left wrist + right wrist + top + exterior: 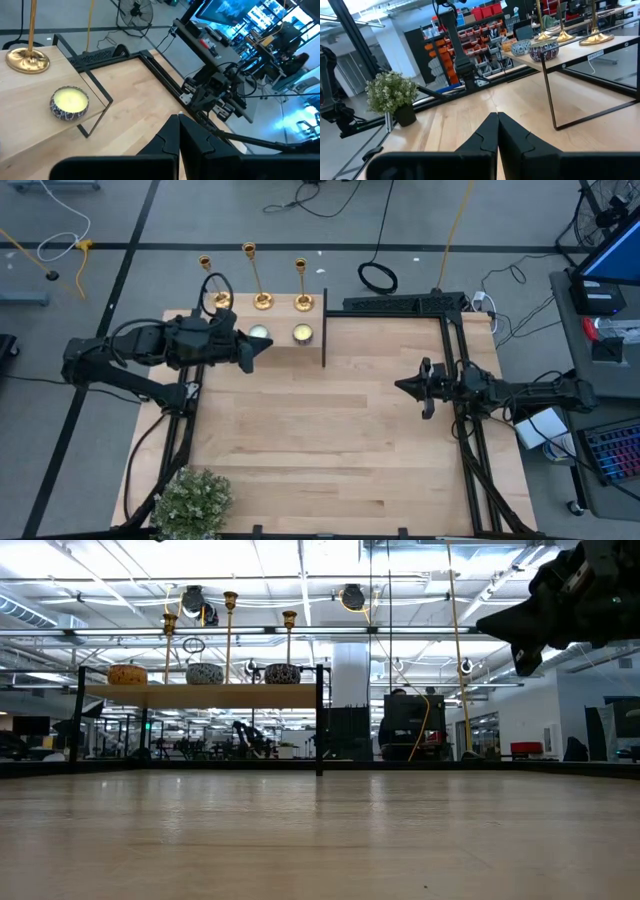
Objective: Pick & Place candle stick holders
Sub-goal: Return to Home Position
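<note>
A potted plant [190, 500] stands at the table's [340, 440] near-left corner; the shelf [290, 356] at its far edge carries seemingly three candle tins [205, 673].

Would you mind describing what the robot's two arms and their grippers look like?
Both the left arm and the right arm are matte black, built from chunky jointed segments. A thin black cable loops beside the left arm's wrist. The left gripper and the right gripper each have two dark, angular fingers tapering to a narrow tip. Small whitish markings are visible.
</note>
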